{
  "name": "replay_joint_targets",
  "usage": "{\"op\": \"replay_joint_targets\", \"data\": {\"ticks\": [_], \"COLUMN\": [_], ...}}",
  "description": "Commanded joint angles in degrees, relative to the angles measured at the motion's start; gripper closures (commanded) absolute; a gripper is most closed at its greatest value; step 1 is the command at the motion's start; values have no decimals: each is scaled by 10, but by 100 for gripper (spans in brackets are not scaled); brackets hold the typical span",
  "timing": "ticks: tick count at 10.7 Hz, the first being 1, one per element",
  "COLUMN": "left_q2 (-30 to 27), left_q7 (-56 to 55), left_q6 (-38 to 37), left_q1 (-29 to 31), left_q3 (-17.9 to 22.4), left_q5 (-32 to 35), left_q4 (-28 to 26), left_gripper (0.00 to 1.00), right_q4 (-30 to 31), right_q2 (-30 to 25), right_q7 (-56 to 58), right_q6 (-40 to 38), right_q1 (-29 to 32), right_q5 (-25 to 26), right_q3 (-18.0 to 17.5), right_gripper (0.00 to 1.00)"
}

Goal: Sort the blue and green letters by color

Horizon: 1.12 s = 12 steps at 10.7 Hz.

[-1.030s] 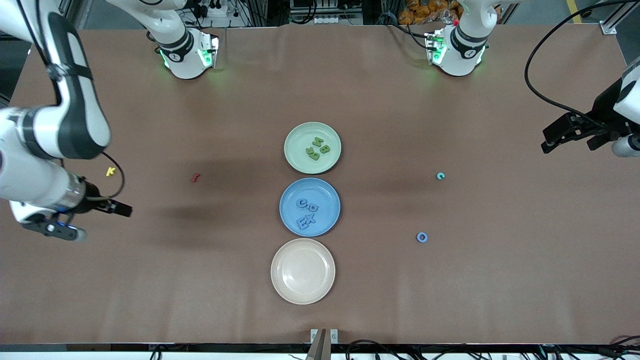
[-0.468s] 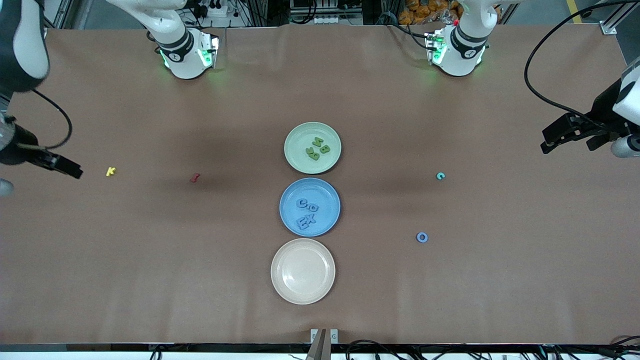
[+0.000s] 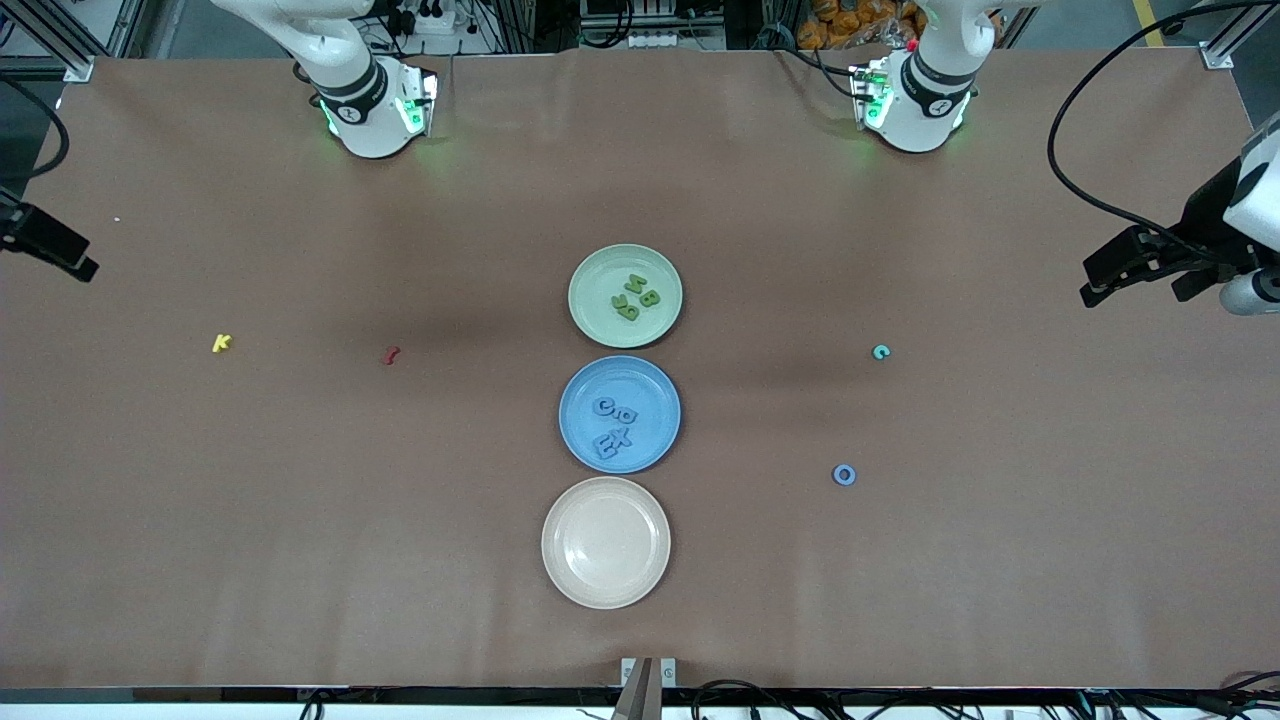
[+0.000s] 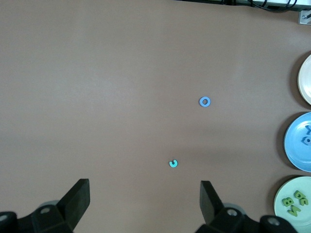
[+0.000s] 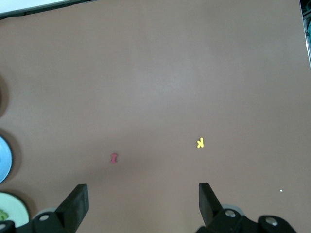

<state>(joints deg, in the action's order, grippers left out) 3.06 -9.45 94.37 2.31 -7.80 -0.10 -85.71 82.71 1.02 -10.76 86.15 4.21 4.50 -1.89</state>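
The front view looks down from high across the table (image 3: 300, 560), facing both bases and taking in the whole top with its three plates in a row. Each wrist view looks steeply down from well above the table past its own spread fingers: the left shares the teal letter (image 4: 173, 163), blue ring (image 4: 205, 101) and plates with the front view, the right shares the yellow K (image 5: 200, 143) and red letter (image 5: 114, 158).

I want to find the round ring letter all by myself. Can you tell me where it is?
Start at the blue plate in the middle of the table, then look toward the left arm's end. Two small letters lie loose there; the blue O is the one nearer the front camera. It is a closed blue ring, while the teal C has a gap.
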Motion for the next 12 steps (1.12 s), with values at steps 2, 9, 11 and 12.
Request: {"op": "replay_joint_targets", "data": {"ticks": [2,9,11,12], "left_q2": [-5,-12,-13,-13], "left_q7": [-7,-7,-7,-7], "left_q6": [-4,-38,-42,-42], "left_q1": [0,-4,-2,-2], "left_q3": [2,-3,-5,-5], "left_q5": [12,10,11,11], "left_q4": [-1,2,3,3], "left_gripper": [0,0,0,0], "right_q4": [-7,48,45,44], "right_q2": [-14,-8,-1,3], "right_q7": [11,10,6,5], "right_q6": [-41,31,33,37], "right_q1": [-10,-18,-18,-18], "right_q5": [-9,-9,-9,-9], "right_q3": [7,7,3,2], "right_gripper": [0,0,0,0]}}
